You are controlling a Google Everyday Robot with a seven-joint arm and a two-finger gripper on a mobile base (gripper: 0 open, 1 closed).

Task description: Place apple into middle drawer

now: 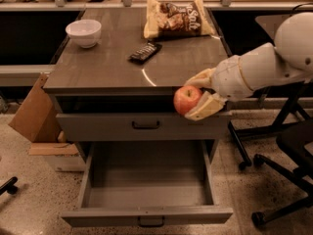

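The red apple (186,99) is held between the cream fingers of my gripper (198,96), which reaches in from the right on a white arm. The apple hangs in the air in front of the cabinet's front edge, level with the dark gap above the closed upper drawer front (142,126). The middle drawer (146,214) is pulled wide open below, with a plain grey inside and a small dark handle on its front. The apple is above the right part of the open drawer, well clear of its floor.
On the cabinet top (107,67) stand a white bowl (84,32), a dark flat packet (145,52) and a chip bag (177,18). A cardboard box (34,116) leans at the left. Chair legs with castors (274,180) stand at the right.
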